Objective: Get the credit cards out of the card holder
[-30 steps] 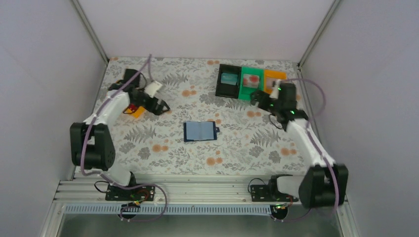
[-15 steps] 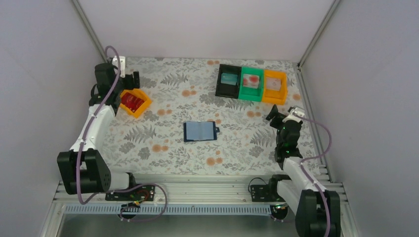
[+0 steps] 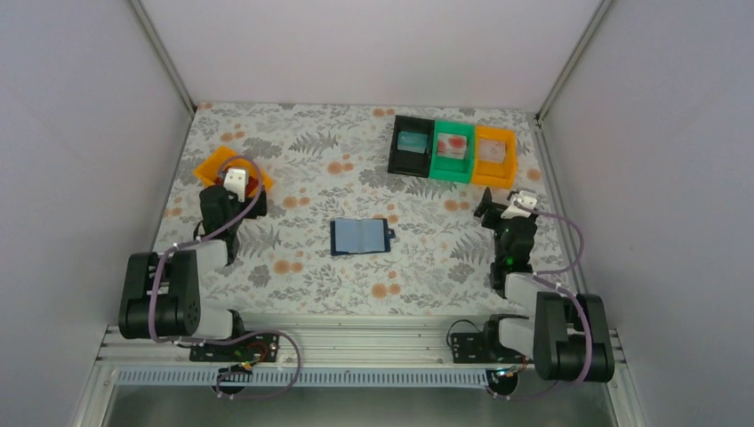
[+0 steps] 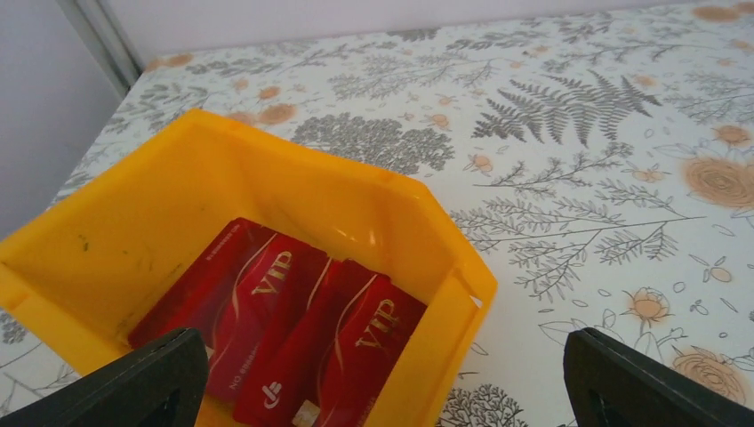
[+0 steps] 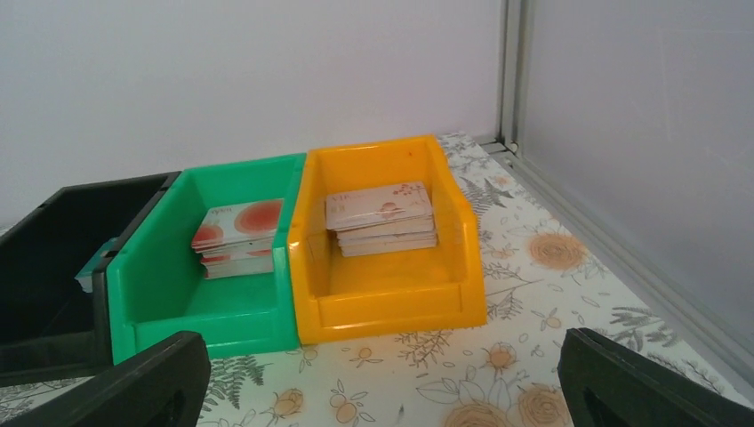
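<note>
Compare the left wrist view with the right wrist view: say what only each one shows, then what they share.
Only the left wrist view: a single orange bin with red VIP cards lying flat inside.
Only the right wrist view: a black bin, a green bin and a second orange bin in a row, card stacks in the green and orange ones, and a corner post behind.
Shared: the floral table cover, and an open, empty gripper, the left gripper and the right gripper. Neither shows the card holder.
</note>
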`<action>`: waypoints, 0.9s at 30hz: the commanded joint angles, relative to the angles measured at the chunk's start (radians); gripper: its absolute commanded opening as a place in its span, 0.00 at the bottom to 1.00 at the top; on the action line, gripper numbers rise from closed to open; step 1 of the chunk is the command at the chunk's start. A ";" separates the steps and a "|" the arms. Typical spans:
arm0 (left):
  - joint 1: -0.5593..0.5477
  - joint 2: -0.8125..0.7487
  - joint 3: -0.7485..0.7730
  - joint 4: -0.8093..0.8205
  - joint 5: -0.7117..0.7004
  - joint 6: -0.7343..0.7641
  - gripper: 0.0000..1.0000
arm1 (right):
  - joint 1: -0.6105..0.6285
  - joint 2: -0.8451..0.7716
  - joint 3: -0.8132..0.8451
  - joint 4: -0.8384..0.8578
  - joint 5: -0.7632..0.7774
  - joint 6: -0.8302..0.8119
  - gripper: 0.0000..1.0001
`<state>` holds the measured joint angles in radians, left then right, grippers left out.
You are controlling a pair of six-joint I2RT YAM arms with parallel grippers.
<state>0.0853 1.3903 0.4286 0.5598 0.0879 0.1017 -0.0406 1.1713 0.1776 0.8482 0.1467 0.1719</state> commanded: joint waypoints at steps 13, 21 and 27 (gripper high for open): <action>-0.040 0.089 -0.008 0.243 -0.014 0.130 1.00 | 0.025 0.326 0.135 0.245 -0.158 -0.134 0.99; -0.006 -0.033 -0.075 0.278 0.016 0.092 1.00 | 0.034 0.338 0.105 0.303 -0.215 -0.175 0.99; 0.018 -0.083 -0.122 0.385 0.149 0.023 1.00 | 0.035 0.338 0.108 0.300 -0.216 -0.173 0.99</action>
<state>0.0975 1.3079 0.3279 0.8310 0.1295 0.1848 -0.0128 1.5055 0.2882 1.0866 -0.0612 0.0280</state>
